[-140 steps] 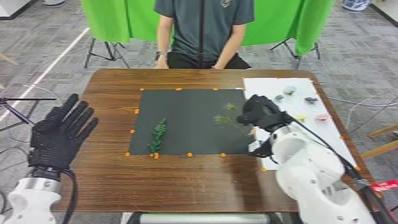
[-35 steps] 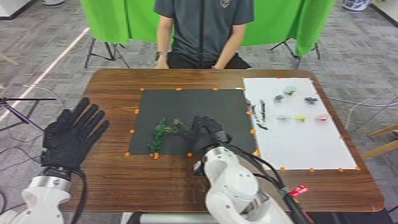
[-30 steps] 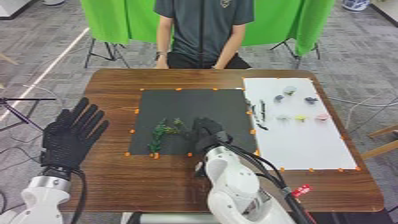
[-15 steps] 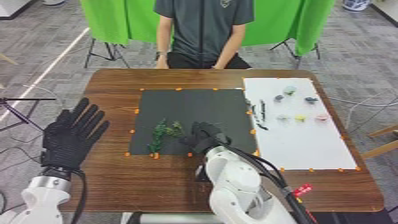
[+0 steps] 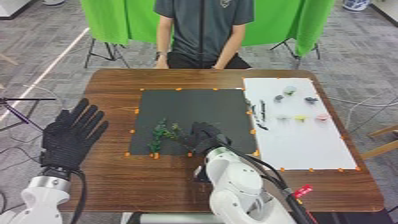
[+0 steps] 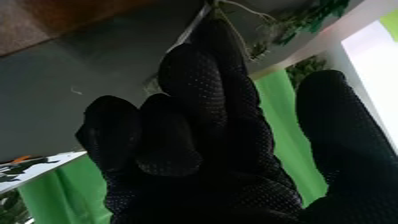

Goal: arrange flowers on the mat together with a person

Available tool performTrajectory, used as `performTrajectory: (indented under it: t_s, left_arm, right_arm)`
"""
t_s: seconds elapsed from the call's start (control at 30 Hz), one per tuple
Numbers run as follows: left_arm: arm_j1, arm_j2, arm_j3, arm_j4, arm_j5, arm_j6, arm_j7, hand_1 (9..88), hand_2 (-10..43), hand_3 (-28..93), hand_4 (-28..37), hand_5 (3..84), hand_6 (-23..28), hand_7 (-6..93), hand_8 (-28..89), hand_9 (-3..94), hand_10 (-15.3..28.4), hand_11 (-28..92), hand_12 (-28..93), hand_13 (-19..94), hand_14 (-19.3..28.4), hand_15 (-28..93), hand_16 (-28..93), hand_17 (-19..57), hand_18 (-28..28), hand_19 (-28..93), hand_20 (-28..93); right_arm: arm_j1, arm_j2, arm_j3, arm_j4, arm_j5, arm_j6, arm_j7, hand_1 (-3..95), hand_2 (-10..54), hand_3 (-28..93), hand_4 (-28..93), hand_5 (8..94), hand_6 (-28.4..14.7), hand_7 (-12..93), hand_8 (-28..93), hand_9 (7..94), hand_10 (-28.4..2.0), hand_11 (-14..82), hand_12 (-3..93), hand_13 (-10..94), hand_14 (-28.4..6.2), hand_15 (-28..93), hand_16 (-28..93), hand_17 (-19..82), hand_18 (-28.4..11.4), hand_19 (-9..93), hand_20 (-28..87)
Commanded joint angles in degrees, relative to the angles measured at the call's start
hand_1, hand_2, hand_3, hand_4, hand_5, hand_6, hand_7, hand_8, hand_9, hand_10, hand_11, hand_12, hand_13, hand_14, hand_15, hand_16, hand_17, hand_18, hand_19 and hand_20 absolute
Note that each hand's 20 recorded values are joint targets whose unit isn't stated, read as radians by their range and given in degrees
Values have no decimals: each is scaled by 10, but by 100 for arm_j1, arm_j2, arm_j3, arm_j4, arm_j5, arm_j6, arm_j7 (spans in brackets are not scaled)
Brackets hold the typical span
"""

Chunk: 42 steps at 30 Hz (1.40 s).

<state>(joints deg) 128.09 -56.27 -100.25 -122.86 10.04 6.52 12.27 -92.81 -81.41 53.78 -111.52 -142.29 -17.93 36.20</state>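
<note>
Some right hand [image 5: 208, 136] fingers bend loosely, thumb apart; sprig [image 5: 172, 131] contact I cannot tell.

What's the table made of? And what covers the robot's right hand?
The table looks like wood, or a wood-look top: it's brown, streaky and slightly shiny. The right hand seems covered in dull black fabric, because a fine, knit-like pattern shows.

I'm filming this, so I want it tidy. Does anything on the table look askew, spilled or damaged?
Nothing stands out. The dark mat lies flat, with the long sprig and short sprig close together on its left part. The small flowers are loosely spread on the white sheet, within its edges.
</note>
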Motion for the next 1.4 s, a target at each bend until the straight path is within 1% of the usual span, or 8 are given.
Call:
performTrajectory:
  t_s: [0.03,0.5,0.63,0.87,1.0,1.07,1.23,1.4]
  left_arm:
    - [61,-68,-20,26,-190,-18,3,291,133,732,-254,390,62,49,-71,313,121,85,84,230,105,76,-17,-36,119,194,113]
    - [105,-114,-78,1,-233,-71,94,291,134,731,-254,389,60,49,-72,316,122,84,83,231,106,77,-18,-36,119,195,112]
    - [178,-127,-168,-33,-216,-47,166,290,133,732,-255,389,60,49,-71,316,122,84,83,232,105,78,-18,-36,119,195,112]
    - [300,-121,-358,-82,-234,-48,320,290,133,732,-256,389,59,48,-72,316,121,84,83,233,105,78,-18,-35,119,194,112]
    - [383,-98,-475,-127,-240,-37,408,290,133,731,-256,389,59,49,-72,317,121,84,83,234,105,78,-18,-36,119,194,112]
    - [405,-93,-524,-142,-246,-39,442,290,133,730,-257,389,59,48,-73,317,122,84,83,234,105,79,-18,-35,119,194,112]
    - [452,-94,-604,-190,-214,-47,476,288,133,728,-259,388,58,48,-74,318,122,85,83,234,105,77,-18,-35,119,193,112]
    - [528,-117,-681,-259,-175,-86,516,287,133,727,-262,394,68,36,-78,321,123,84,81,235,102,76,-19,-34,118,192,112]
  right_arm:
    - [-53,52,-1,-110,-48,170,1,235,153,680,-158,782,-78,112,-106,783,-193,504,393,694,-189,820,524,510,-281,932,491]
    - [31,393,398,-201,159,684,-266,234,153,681,-159,769,-82,106,-104,792,-192,475,374,696,-183,808,519,512,-276,932,478]
    - [165,848,733,-116,659,1544,-208,238,152,685,-162,747,-80,116,-104,790,-198,406,324,678,-183,762,438,473,-269,931,355]
    - [-147,1425,1676,-389,2826,2937,-508,233,158,712,-184,645,-100,111,-99,715,-226,253,223,627,-197,608,252,382,-256,878,100]
    - [-719,1684,2524,-666,4772,3136,-1498,218,159,737,-198,591,-102,120,-101,634,-228,206,190,551,-204,535,182,306,-235,797,42]
    - [-955,1770,2852,-836,5858,3328,-1478,213,158,747,-204,567,-101,124,-103,600,-228,192,180,522,-203,510,162,276,-232,769,35]
    - [-1698,1722,3916,-794,8276,2413,-2394,198,155,775,-226,502,-97,132,-108,509,-221,149,150,433,-199,420,113,206,-221,692,45]
    - [-2189,1660,4334,-936,8758,2427,-2949,189,146,803,-237,451,-82,144,-118,423,-194,112,121,320,-162,259,70,124,-178,494,68]
